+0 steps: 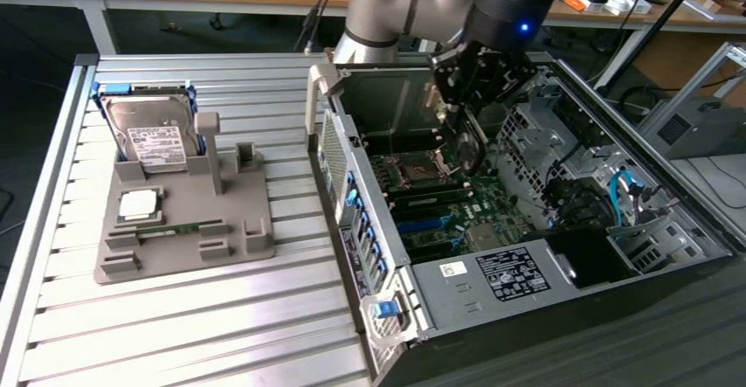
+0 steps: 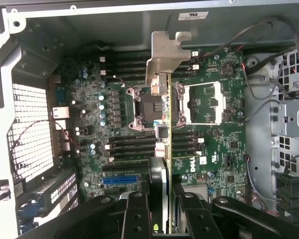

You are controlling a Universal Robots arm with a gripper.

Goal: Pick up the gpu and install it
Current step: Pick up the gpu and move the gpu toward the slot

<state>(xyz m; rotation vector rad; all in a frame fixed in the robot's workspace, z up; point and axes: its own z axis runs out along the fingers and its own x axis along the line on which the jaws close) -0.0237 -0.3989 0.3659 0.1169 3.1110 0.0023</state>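
Note:
My gripper point(image 2: 162, 211) is shut on the gpu point(image 2: 165, 107), a thin green card seen edge-on between the two black fingers point(image 2: 135, 214). Its silver end bracket point(image 2: 165, 52) points away from the wrist. The card hangs above the motherboard point(image 2: 89, 114), over the CPU socket point(image 2: 144, 107) and beside the memory slots. In the exterior view the gripper point(image 1: 466, 86) is lowered into the back half of the open computer case point(image 1: 560, 256), above the motherboard point(image 1: 449, 217).
On the slatted table at the exterior view's left, a grey fixture point(image 1: 233, 230) holds a silver hard drive point(image 1: 152, 134), a processor chip point(image 1: 140, 203) and a narrow memory stick point(image 1: 175, 228). Cables point(image 2: 269, 59) and a drive cage point(image 1: 548, 134) crowd the case's right side.

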